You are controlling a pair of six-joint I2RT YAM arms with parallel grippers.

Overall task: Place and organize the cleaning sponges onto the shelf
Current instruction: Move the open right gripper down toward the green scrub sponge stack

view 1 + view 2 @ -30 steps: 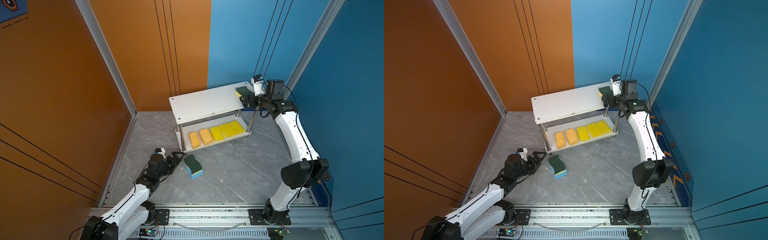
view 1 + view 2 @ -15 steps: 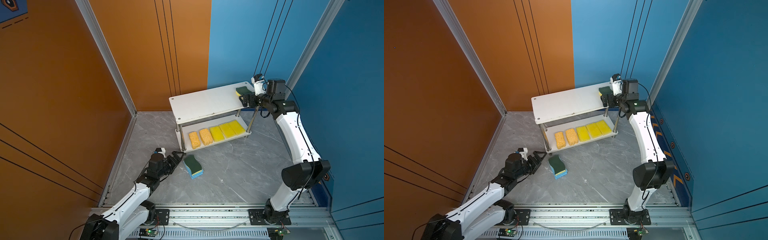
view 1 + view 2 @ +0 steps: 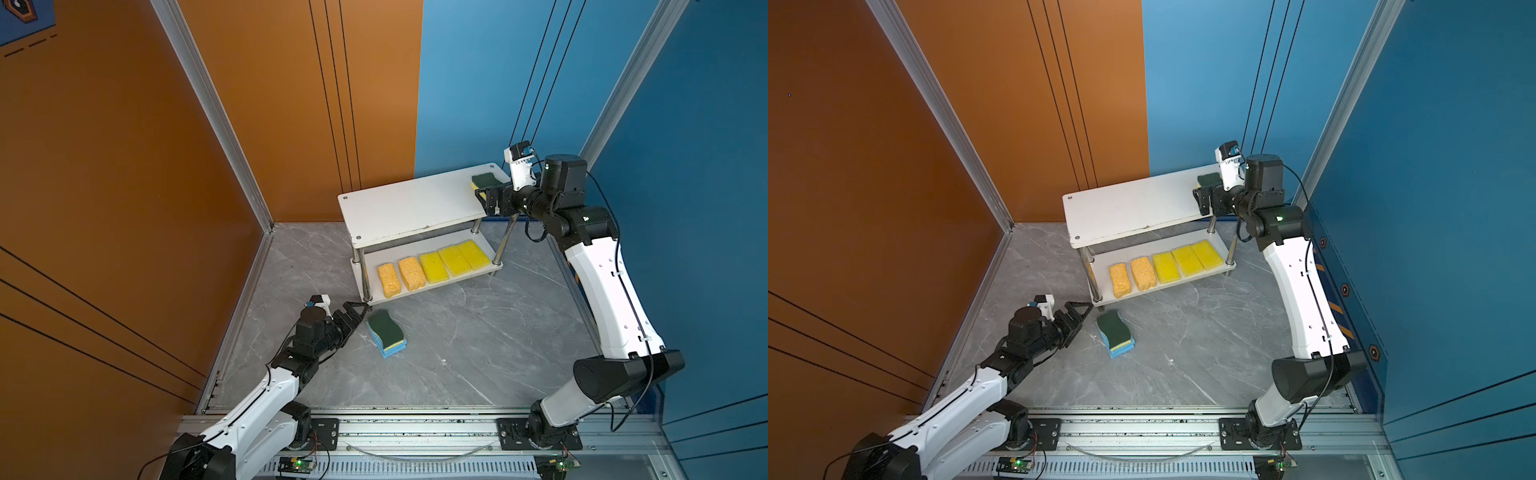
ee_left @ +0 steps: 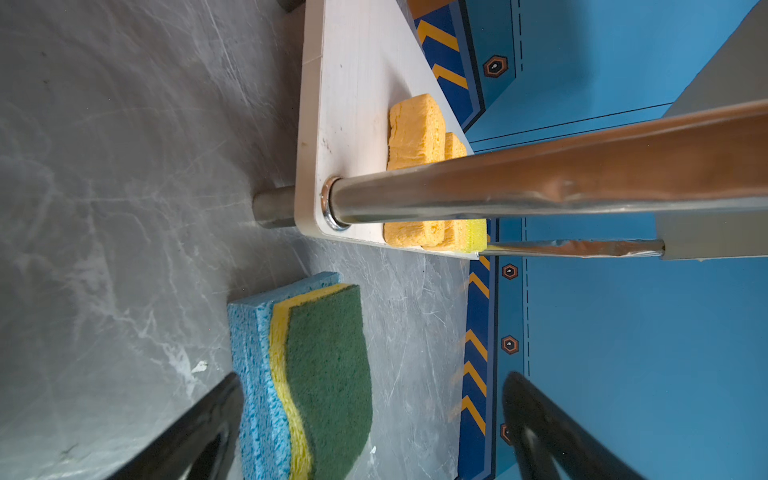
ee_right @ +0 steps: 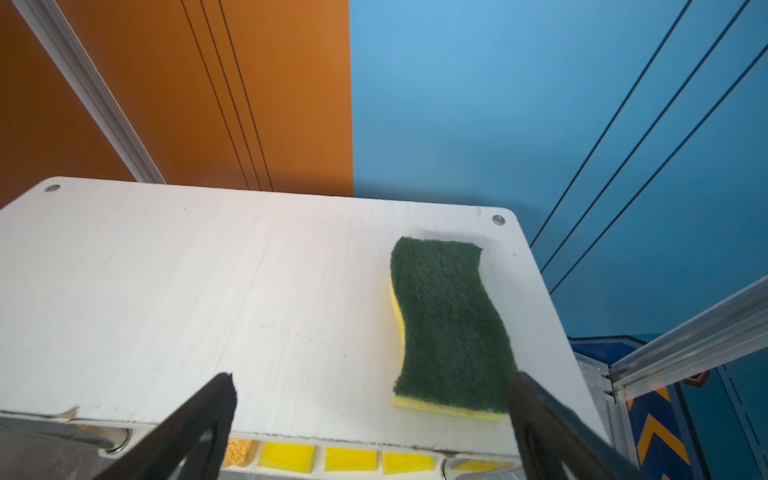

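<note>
The shelf (image 3: 415, 208) stands at the back of the floor. Its lower board holds two orange sponges (image 3: 389, 280) and three yellow sponges (image 3: 455, 259) in a row. A green-topped sponge (image 5: 451, 328) lies flat at the right end of the top board, also seen in a top view (image 3: 486, 180). My right gripper (image 5: 372, 377) is open at that board's front edge, with the sponge just ahead of one finger. On the floor another green-topped sponge (image 4: 328, 374) lies on a light blue sponge (image 4: 251, 374). My left gripper (image 4: 374, 377) is open just short of this stack (image 3: 386, 332).
A chrome post (image 4: 540, 187) of the shelf crosses close in front of the left wrist. Orange and blue walls close in the cell behind and beside the shelf. A metal rail (image 3: 415, 428) runs along the front of the grey marble floor (image 3: 478, 353).
The right arm has drawn back a little from the top board, leaving the green-topped sponge lying there. The left arm has barely moved.
</note>
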